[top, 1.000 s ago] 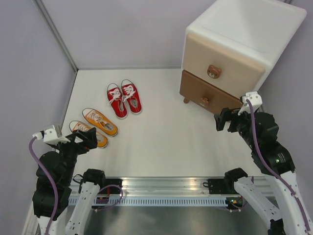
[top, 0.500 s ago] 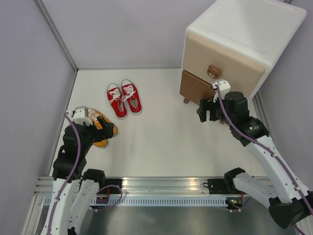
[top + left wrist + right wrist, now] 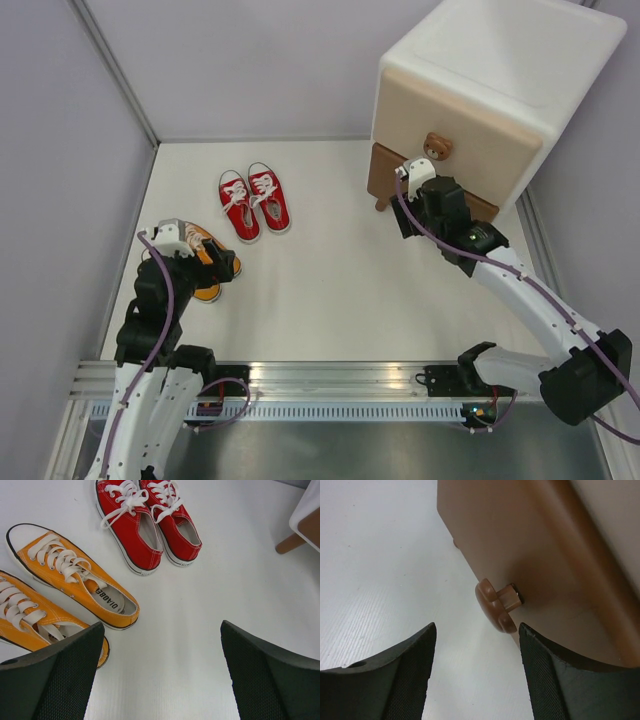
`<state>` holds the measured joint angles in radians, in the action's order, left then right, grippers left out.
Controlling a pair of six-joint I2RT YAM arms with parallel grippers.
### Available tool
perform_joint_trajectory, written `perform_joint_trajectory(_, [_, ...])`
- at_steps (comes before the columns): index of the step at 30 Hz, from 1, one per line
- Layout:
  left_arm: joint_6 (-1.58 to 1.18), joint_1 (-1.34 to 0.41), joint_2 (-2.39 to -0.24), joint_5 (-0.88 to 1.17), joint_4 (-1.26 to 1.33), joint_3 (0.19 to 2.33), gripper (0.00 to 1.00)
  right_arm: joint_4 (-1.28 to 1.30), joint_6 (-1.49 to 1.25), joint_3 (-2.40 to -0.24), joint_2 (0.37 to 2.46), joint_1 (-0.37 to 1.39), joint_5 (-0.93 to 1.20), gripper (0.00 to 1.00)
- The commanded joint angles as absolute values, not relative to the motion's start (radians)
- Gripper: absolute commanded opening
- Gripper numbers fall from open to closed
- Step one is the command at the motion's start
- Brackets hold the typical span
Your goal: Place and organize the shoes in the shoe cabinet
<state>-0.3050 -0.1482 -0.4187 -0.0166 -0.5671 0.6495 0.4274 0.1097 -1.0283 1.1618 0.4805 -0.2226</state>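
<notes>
The red pair (image 3: 254, 201) lies side by side at the back left, and shows at the top of the left wrist view (image 3: 145, 525). The orange pair (image 3: 207, 250) lies in front of it and to its left. My left gripper (image 3: 216, 264) is open and empty, hovering just over the orange shoes (image 3: 75, 575), which lie ahead of and beside its left finger (image 3: 55, 680). The white shoe cabinet (image 3: 500, 70) stands at the back right with both drawers closed. My right gripper (image 3: 405, 215) is open at the brown lower drawer (image 3: 530, 550). The drawer's knob (image 3: 495, 605) sits just ahead of the jaws, untouched.
The beige upper drawer (image 3: 450, 115) has a bear knob (image 3: 436, 146). A cabinet foot (image 3: 380, 206) stands on the white floor, also in the left wrist view (image 3: 290, 542). Grey walls (image 3: 60, 150) close in the left and back. A metal rail (image 3: 330, 385) runs along the near edge.
My right gripper has moved down and left from the right side to the brown drawer's knob. My left gripper has come down and moved forward over the orange shoes. The shoes have not moved.
</notes>
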Motion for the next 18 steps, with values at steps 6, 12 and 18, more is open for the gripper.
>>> perform_joint_trajectory(6, [-0.268,-0.153,-0.422,-0.029,-0.517,0.647,1.00,0.287,0.189,-1.015,1.216,0.482,-0.279,0.68])
perform_joint_trajectory(12, [-0.270,-0.153,-0.428,-0.025,-0.515,0.647,1.00,0.273,0.219,-1.009,1.264,0.482,-0.276,0.65])
perform_joint_trajectory(18, [-0.268,-0.153,-0.431,-0.018,-0.515,0.647,1.00,0.287,0.238,-1.009,1.302,0.483,-0.264,0.64])
